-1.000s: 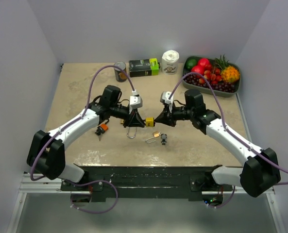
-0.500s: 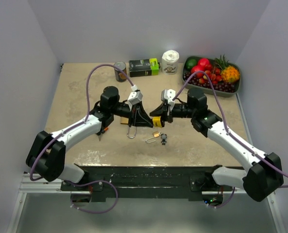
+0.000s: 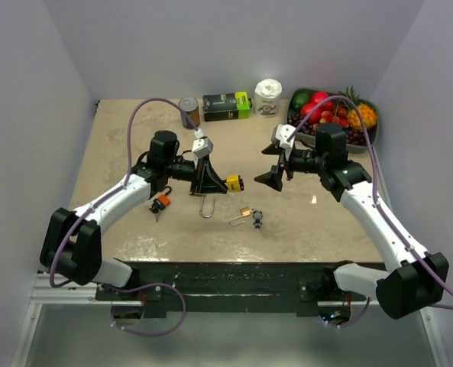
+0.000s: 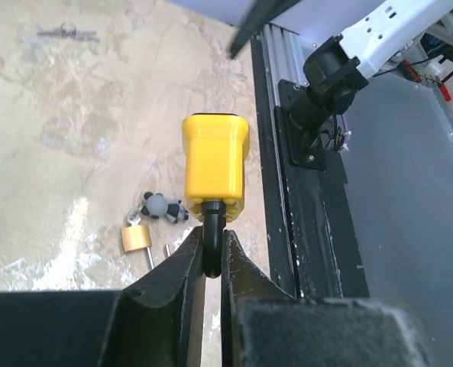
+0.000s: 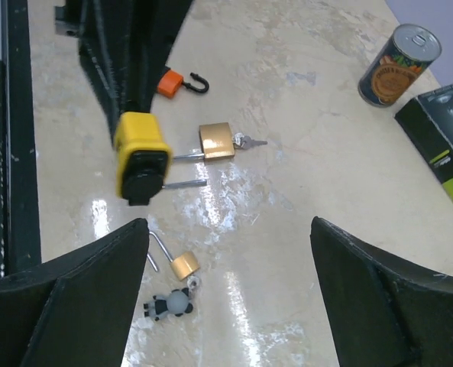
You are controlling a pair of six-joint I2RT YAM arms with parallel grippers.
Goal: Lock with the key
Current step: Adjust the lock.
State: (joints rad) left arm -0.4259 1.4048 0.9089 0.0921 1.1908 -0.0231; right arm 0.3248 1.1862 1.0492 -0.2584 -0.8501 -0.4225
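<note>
Yellow padlock (image 3: 233,183): held above mid-worktop (image 3: 119,138), its black shackle pinched tight in the left hand (image 4: 212,238).
Right hand (image 3: 269,165): has just let go and pulled back rightward; now wide and empty.
Meaning: the key work here looks finished or paused.
Room: open gap between the hands; brass padlock (image 3: 245,212) below; front edge near.

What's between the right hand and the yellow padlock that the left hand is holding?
Nothing: in the top view only bare tabletop shows between the open right hand and the yellow padlock.
</note>
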